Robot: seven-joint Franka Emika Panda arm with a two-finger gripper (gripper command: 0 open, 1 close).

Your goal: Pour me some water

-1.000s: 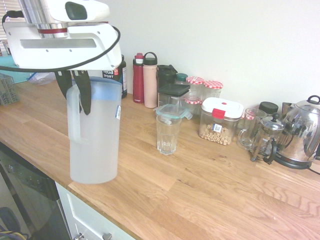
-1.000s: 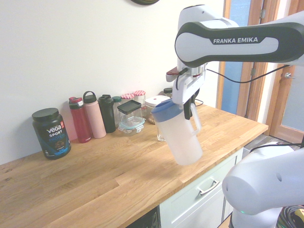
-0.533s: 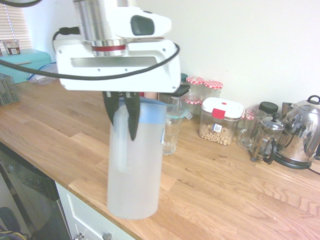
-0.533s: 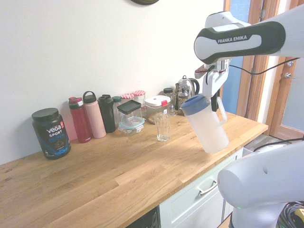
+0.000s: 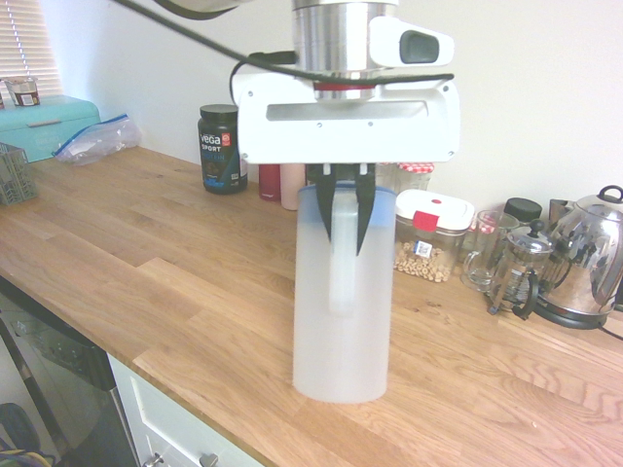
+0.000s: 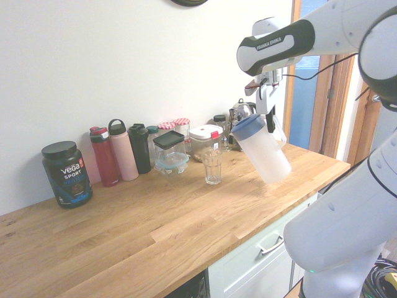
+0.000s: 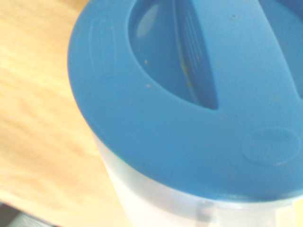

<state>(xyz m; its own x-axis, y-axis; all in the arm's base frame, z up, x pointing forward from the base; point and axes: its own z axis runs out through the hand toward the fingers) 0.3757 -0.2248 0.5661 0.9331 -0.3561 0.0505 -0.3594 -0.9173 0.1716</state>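
My gripper (image 5: 344, 241) is shut on the handle of a frosted white pitcher (image 5: 341, 321) with a blue lid. It hangs above the wooden counter (image 5: 146, 263). In the second exterior view the pitcher (image 6: 265, 154) is tilted, just right of the empty-looking drinking glass (image 6: 213, 166) and apart from it, with the gripper (image 6: 272, 127) at its handle. The pitcher hides the glass in the first exterior view. The blue lid (image 7: 189, 94) fills the wrist view. The water does not show through the frosted walls.
Along the wall stand a black Vega tub (image 6: 67, 174), red (image 6: 104, 156) and pink (image 6: 123, 150) bottles, jars, and a white-lidded container (image 5: 431, 233). A glass mug (image 5: 484, 251), a French press (image 5: 519, 270) and a steel kettle (image 5: 584, 258) follow. The counter's front edge (image 5: 195, 389) is near.
The arm has carried the pitcher along the counter, to the right in the first exterior view, where it now covers the glass. The grip on the handle is unchanged.
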